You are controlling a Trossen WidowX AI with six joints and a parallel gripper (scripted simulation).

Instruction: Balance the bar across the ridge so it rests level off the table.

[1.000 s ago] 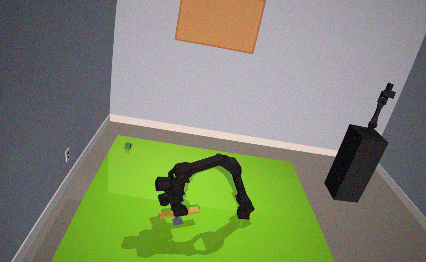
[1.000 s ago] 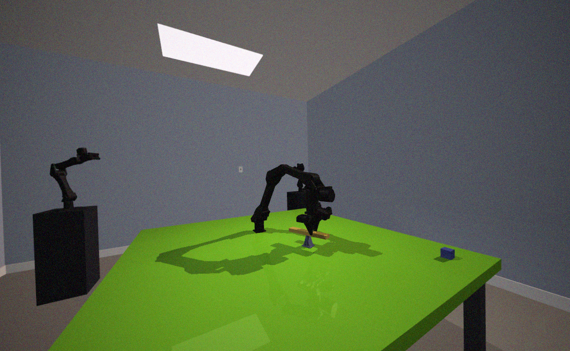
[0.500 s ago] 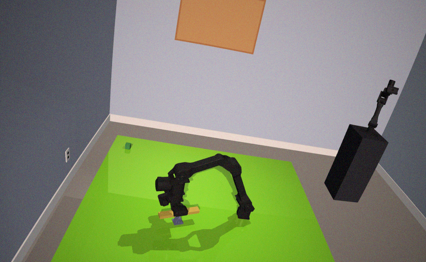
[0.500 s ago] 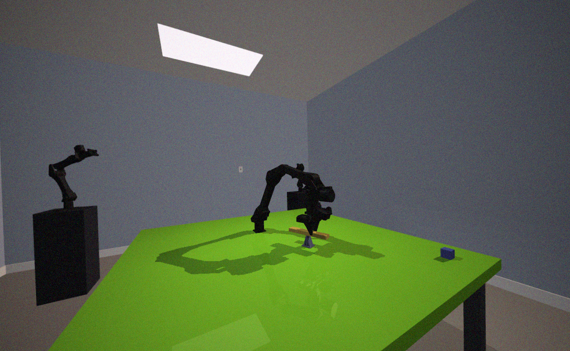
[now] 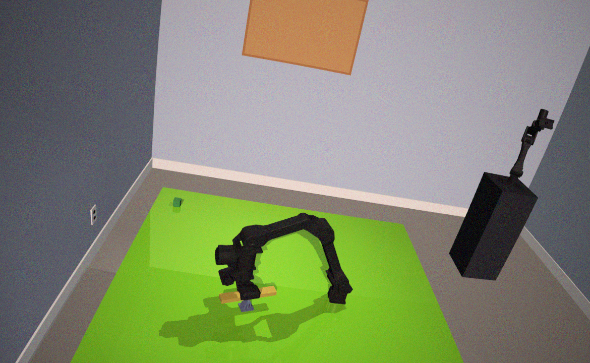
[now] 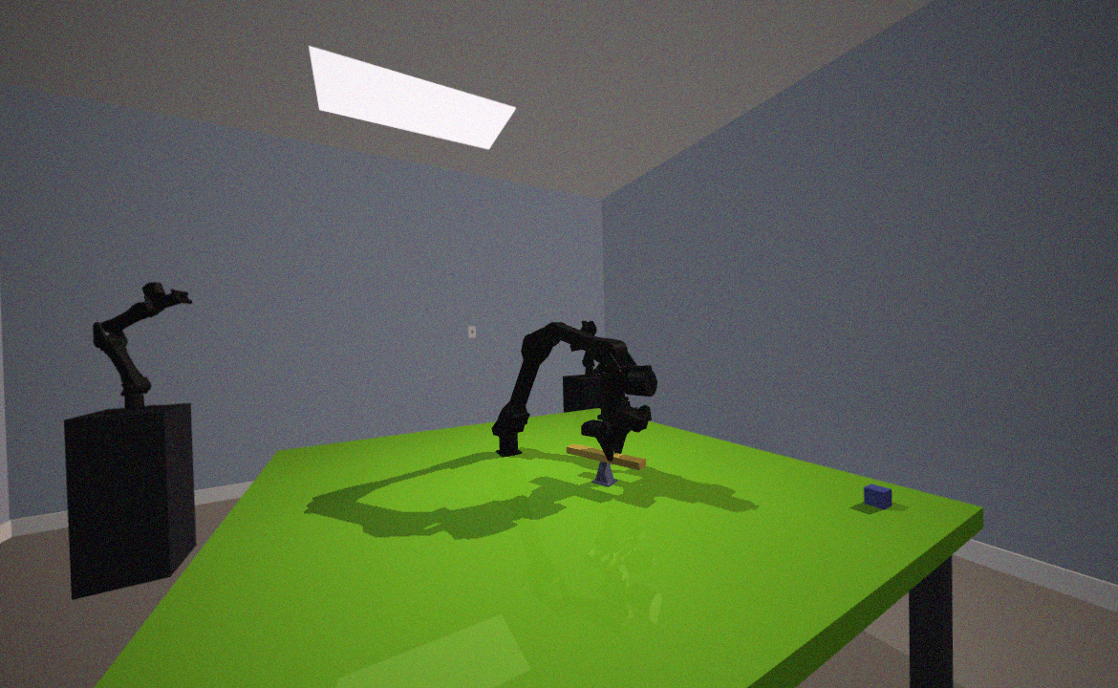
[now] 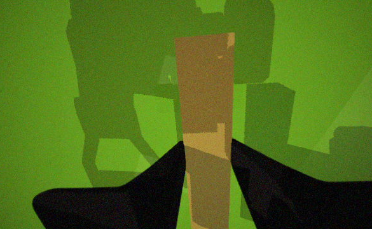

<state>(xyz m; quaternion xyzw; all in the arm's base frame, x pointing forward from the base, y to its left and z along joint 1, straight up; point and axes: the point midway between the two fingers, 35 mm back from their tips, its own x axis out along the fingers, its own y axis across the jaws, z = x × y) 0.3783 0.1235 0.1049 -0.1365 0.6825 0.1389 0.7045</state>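
The tan wooden bar [image 5: 268, 291] [image 6: 630, 461] [image 7: 205, 86] lies across the top of the small blue-grey ridge [image 5: 245, 306] [image 6: 603, 474] and is clear of the table at both ends. It looks about level. My gripper [image 5: 249, 298] [image 6: 610, 456] [image 7: 206, 145] is shut on the bar near its middle, with one finger on each side. The ridge stands below the fingers. The exact contact between bar and ridge is hidden by the fingers, and the wrist view does not show the ridge.
The green table [image 5: 369, 324] [image 6: 426, 590] carries a small green block [image 5: 177, 202] at its far left corner in the top view. A blue block [image 6: 876, 496] sits near the right corner in the exterior view. Another arm [image 5: 523, 146] [image 6: 122, 351] stands on a black pedestal off the table.
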